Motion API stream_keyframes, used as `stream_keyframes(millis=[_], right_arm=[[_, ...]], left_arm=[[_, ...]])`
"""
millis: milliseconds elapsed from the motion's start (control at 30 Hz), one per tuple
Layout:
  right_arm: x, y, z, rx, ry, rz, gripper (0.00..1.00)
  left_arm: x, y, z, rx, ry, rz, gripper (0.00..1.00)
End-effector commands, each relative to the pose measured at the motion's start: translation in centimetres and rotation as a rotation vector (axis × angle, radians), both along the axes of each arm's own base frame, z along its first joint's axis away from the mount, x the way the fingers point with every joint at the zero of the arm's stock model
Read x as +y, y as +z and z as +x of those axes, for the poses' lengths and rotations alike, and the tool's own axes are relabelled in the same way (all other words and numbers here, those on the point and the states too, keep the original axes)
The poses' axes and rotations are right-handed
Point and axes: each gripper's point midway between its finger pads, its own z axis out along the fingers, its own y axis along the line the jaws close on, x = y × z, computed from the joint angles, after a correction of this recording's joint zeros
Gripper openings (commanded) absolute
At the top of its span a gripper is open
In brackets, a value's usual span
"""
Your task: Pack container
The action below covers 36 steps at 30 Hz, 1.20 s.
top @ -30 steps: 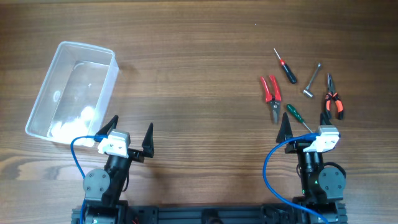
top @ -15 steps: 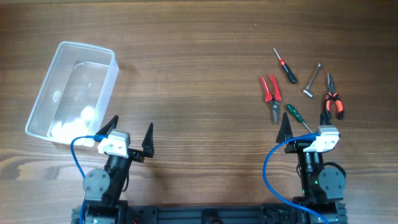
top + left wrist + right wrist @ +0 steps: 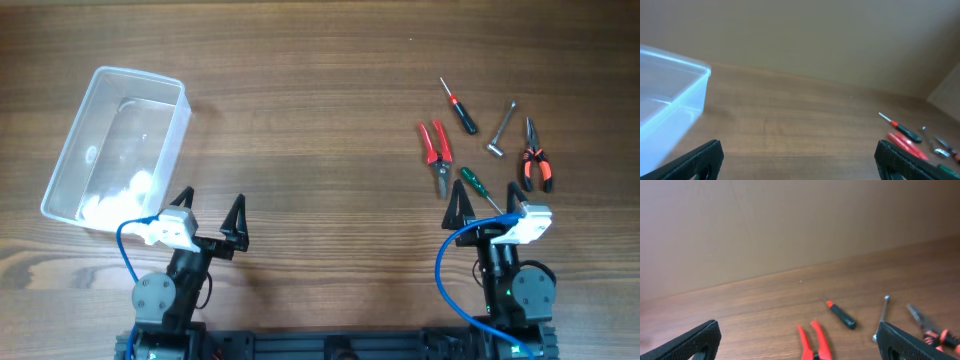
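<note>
The clear plastic container [image 3: 140, 76] is sitting on the wooden tabletop [image 3: 320, 120], just ahead of the left fingers [image 3: 237, 215] and off to their left side. It is lying a bit turned. Its near corner is coming close to the outer fingertip, but the two are not touching. Some white patches are showing in its near end. They may be small things or only light shining on the plastic, and I cannot tell which.

The left fingers are standing wide open and are holding nothing. Only bare wood is showing between them.

I am guessing the container is light and a little bendy, with smooth, slippery sides. A push would likely make it slide. The thick rim is looking like the best place to take hold, with one finger going inside the wall and one outside.

Farther right, the tools are lying well apart from the container, ahead of the right fingers [image 3: 458, 208]. Red pliers [image 3: 440, 160] are lying ahead and a bit to the left of them. A red and black screwdriver [image 3: 462, 115] is lying farther out. A green screwdriver [image 3: 470, 180] is lying nearest, with its metal end reaching in by the fingers. A small silver tool [image 3: 505, 126] and orange and black pliers [image 3: 530, 152] are lying ahead to the right.

The right fingers are also standing wide open and are holding nothing.
</note>
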Motion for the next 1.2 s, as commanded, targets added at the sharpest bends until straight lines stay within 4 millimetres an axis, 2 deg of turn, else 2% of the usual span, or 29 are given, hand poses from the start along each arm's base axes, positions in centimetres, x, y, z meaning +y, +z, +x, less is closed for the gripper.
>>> stream_keyframes(millis=[0,233,333,500,567,667,733,833,900,967,1067,1167], right_arm=[[0.7,0.7,0.2,0.031,0.041,0.075,1.00],[2.7,2.6,2.1,0.158,0.153,-0.024,1.00],[3.5,3.5,3.7,0.244,0.201,-0.052,1.00],[4.3,2.8,6.0,0.495,0.264,-0.103,1.00],[4.3,2.1,6.3,0.623,0.275,-0.108,1.00],[3.7,1.0,6.6,0.825,0.255,-0.108,1.00],[3.5,0.3,6.8,0.889,0.242,-0.111,1.00],[4.1,-0.7,7.1,0.926,0.279,-0.089,1.00],[4.0,-1.2,6.9,0.955,0.270,-0.082,1.00],[3.1,-1.6,6.8,1.001,0.191,-0.047,1.00],[2.0,-1.3,6.5,1.072,0.135,-0.076,1.00],[2.0,-0.4,7.2,1.071,0.137,-0.085,1.00]], left_arm=[[1.1,3.0,0.0,0.063,0.078,-0.118,1.00],[2.0,6.7,2.4,0.269,0.152,-0.076,1.00],[3.7,7.7,3.8,0.419,0.270,-0.091,1.00],[6.1,8.5,4.8,0.715,0.381,-0.109,1.00],[6.8,8.6,4.3,0.834,0.403,-0.116,1.00],[8.0,7.6,2.6,1.009,0.459,-0.109,1.00],[8.3,6.7,2.0,1.065,0.474,-0.114,1.00],[8.9,6.3,1.6,1.094,0.501,-0.138,1.00],[9.9,6.4,1.4,1.087,0.577,-0.234,1.00],[11.9,6.3,0.9,1.085,0.700,-0.373,1.00],[16.6,5.4,-0.4,1.080,0.931,-0.578,1.00],[19.1,4.3,-1.2,1.099,1.045,-0.683,1.00]])
